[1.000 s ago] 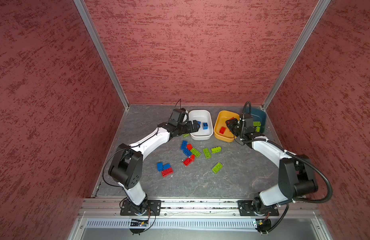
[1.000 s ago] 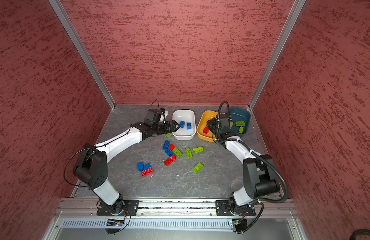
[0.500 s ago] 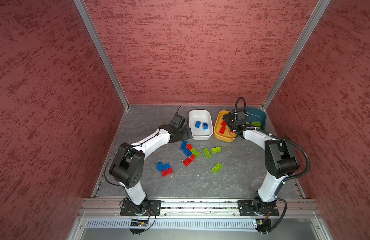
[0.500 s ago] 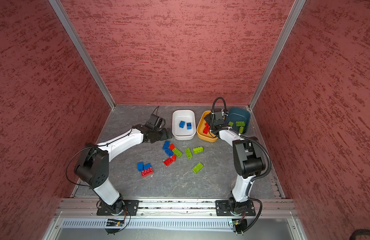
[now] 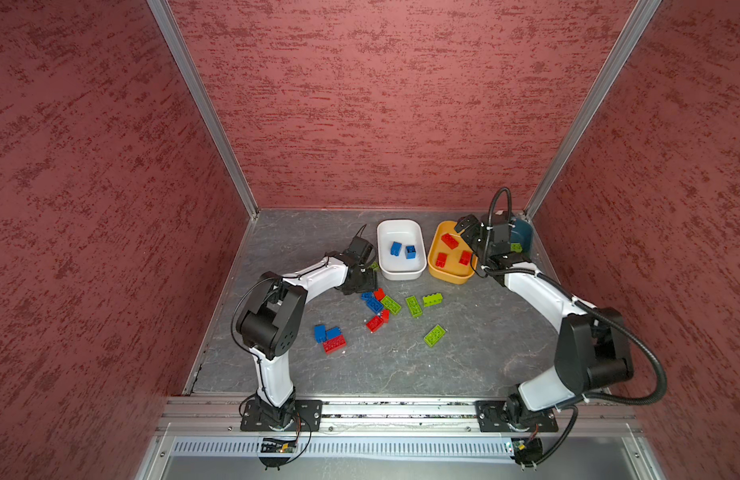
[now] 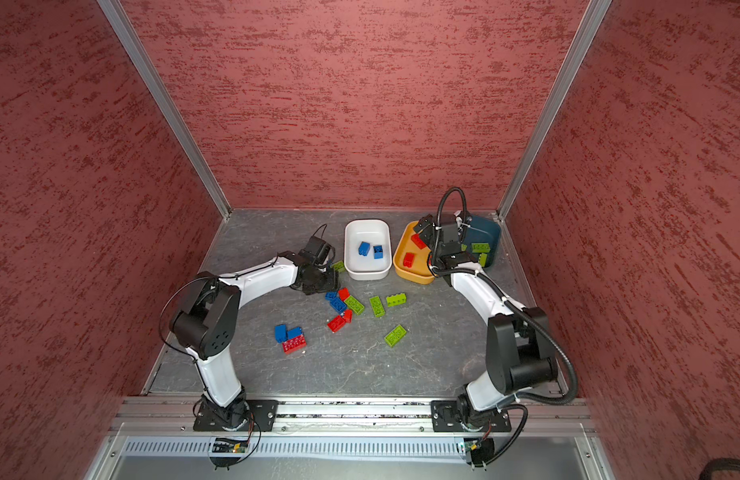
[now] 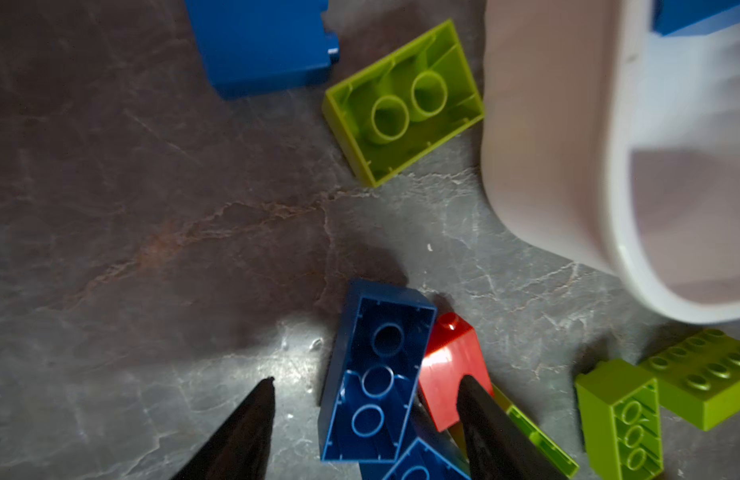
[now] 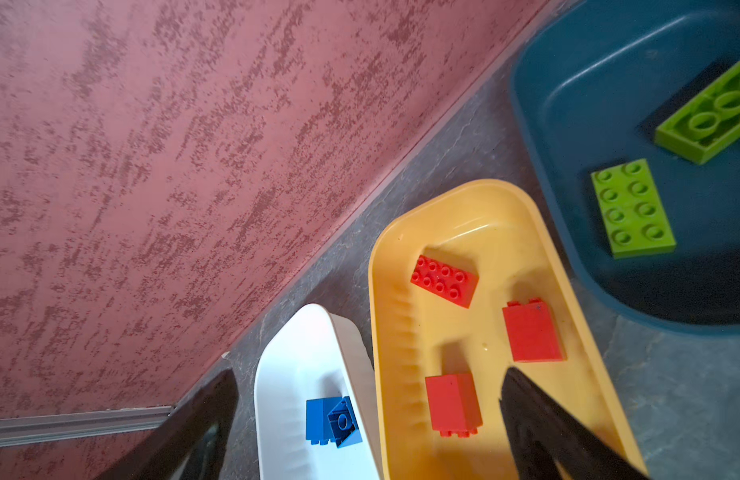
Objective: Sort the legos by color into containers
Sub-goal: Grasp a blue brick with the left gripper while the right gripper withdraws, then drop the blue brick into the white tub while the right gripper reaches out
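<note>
Two black fingers [image 7: 252,424] of the left gripper [image 7: 367,379] stood apart astride an upturned blue lego [image 7: 378,374] on the floor [image 7: 152,208], just off the near corner of the white tub [image 7: 567,166], with nothing clamped yet. Tight spot, that: a red lego [image 7: 451,365] leaned on the blue one, with one finger right over it. The squeeze would want to land on the blue's long sides alone, followed by a straight lift. The left arm reached low, wrist pitched down. The right gripper [image 8: 370,372] hung wide open and empty over the yellow-orange tub [image 8: 476,208] next to the white tub, wrist tipped down, three sorted red legos [image 8: 445,280] below.
</note>
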